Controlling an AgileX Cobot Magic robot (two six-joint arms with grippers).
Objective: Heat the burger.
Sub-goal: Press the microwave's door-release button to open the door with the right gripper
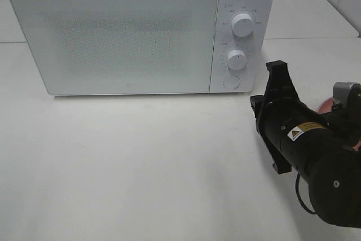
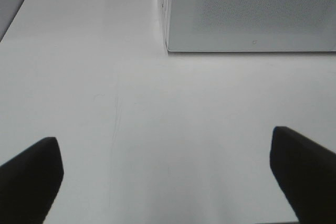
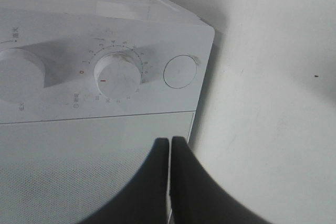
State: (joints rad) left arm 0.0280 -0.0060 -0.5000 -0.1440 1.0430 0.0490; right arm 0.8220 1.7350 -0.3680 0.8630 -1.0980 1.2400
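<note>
Exterior high: white microwave (image 1: 124, 38) on the bench (image 1: 141, 167), door shut. The black right arm (image 1: 316, 150) reaches toward the microwave's lower right corner. A sliver of pink plate (image 1: 325, 105) shows behind the arm; the burger is hidden there.

Left wrist: left claw (image 2: 168, 182) has its fingers spread wide and holds nothing. It is over bare bench, facing the door's corner.

Right wrist: right claw (image 3: 170, 182) has its fingers pressed together with nothing between. It points at the control panel, near a knob (image 3: 118, 74) and a round button (image 3: 179, 72).
</note>
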